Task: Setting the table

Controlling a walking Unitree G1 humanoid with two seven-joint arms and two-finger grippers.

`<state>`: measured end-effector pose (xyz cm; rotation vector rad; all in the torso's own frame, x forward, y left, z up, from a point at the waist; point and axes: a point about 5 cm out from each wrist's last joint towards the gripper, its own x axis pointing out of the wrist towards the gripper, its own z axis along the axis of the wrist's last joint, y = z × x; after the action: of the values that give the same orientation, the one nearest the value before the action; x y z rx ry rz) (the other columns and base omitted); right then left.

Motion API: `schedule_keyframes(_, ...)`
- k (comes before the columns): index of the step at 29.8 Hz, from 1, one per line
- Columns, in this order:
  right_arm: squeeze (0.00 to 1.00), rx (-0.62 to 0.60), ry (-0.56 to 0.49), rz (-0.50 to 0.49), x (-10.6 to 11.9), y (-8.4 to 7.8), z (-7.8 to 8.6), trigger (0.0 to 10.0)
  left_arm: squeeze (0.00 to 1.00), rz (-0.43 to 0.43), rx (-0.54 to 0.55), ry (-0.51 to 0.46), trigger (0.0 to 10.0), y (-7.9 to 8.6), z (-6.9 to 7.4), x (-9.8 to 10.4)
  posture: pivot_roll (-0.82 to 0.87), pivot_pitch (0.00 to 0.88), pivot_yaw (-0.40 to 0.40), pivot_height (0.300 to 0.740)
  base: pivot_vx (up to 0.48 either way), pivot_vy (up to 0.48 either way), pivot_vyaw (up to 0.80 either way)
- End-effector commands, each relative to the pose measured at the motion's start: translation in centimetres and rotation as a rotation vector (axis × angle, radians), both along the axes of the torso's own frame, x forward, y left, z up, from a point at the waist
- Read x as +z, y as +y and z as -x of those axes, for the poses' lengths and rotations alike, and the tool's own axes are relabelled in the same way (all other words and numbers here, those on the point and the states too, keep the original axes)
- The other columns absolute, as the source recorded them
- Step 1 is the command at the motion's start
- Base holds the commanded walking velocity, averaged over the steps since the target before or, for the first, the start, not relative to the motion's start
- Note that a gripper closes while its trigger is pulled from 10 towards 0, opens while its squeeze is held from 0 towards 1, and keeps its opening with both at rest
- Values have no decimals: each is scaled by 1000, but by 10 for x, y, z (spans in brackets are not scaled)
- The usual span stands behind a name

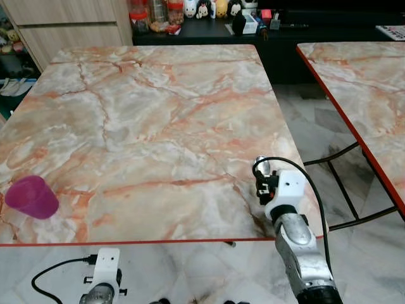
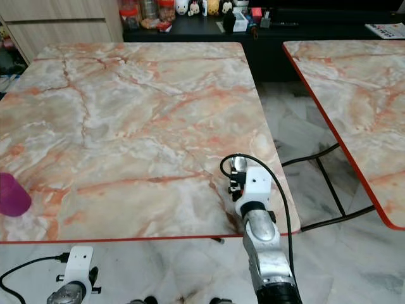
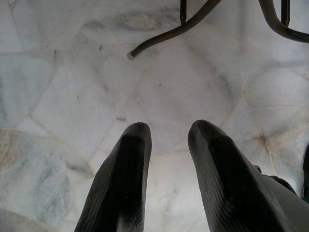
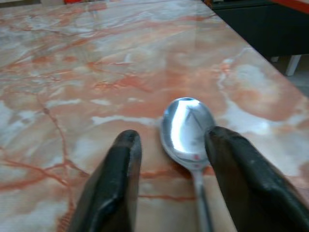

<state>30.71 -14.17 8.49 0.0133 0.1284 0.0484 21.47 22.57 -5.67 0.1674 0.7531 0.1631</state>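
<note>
Right tool (image 4: 169, 145) over the spoon (image 4: 187, 126)
Fingers spread around it on the marble bench (image 1: 152, 120); left tool (image 3: 169, 140) spread too, above the floor.

Two silver metal arms w/ white plastic wrist blocks. Right arm (image 1: 297, 244): black cable loops over its wrist block, small black bracket at far end. Left arm (image 1: 101, 285): black cable plugged in. Fingers (image 3: 123, 179) long, matte black, rounded tips.

I see a table (image 1: 158, 114) veined in peach, orange and cream marble with a red edge, a magenta cup (image 1: 31, 197), a shiny silver spoon (image 4: 188, 128), black gripper fingers (image 4: 116, 183), and pale grey marbled floor (image 3: 72, 96).
</note>
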Motion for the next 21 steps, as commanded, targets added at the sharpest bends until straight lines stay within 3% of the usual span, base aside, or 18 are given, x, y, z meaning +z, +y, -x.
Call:
schedule_keyframes(1,1000,2,7,-1,-2,0,0,10000,0,-3,10,29,10000,1,6,-4,30,130,-12,740,0,0,0)
schedule_keyframes(3,1000,3,11,4,-2,1,0,10000,0,-2,8,30,10000,1,5,-4,29,128,-12,740,0,0,0)
schedule_keyframes(4,302,4,12,9,-3,1,0,10000,0,-2,7,30,10000,1,5,-4,28,126,-12,740,0,0,0)
schedule_keyframes(5,0,3,11,8,-3,1,-1,10000,0,-2,6,31,10000,1,5,-4,28,128,-12,740,0,0,0)
schedule_keyframes(16,0,-8,6,2,-1,3,0,10000,0,1,9,31,10000,1,4,-3,30,143,-11,740,0,0,0)
schedule_keyframes(21,0,-38,59,26,-10,0,1,10000,0,3,14,44,10000,2,8,-5,32,156,-11,740,0,0,0)
